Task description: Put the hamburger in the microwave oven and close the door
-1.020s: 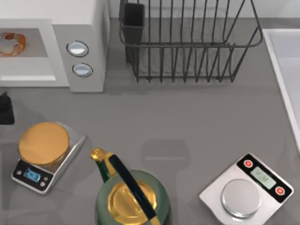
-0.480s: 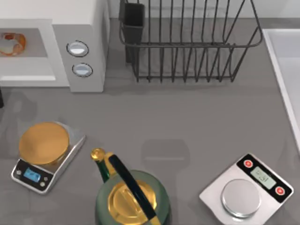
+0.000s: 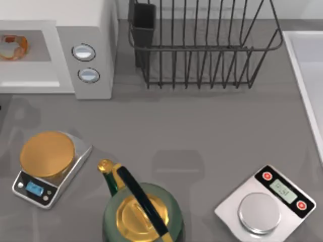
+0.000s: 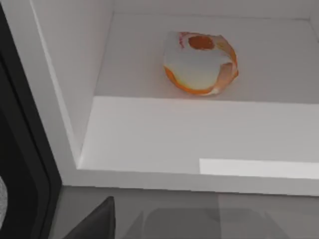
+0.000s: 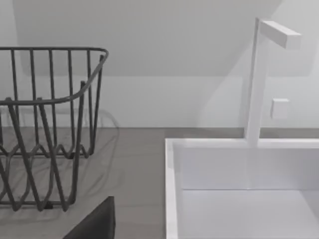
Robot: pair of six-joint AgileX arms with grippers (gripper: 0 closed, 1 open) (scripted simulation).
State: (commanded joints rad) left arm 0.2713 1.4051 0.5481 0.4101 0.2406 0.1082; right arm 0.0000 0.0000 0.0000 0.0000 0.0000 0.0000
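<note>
Hamburger (image 4: pixel 201 63), orange-tan with whitish and reddish patches, sits inside the microwave oven (image 3: pixel 86 60); jaws' state unreadable.

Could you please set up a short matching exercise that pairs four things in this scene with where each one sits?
Things:
1. hamburger
2. dish rack
3. green kettle
4. silver-topped scale

Places:
A. front right of the table
B. inside the microwave oven
C. front centre of the table
D. at the back, right of the microwave oven

Pairs: 1-B, 2-D, 3-C, 4-A
</note>
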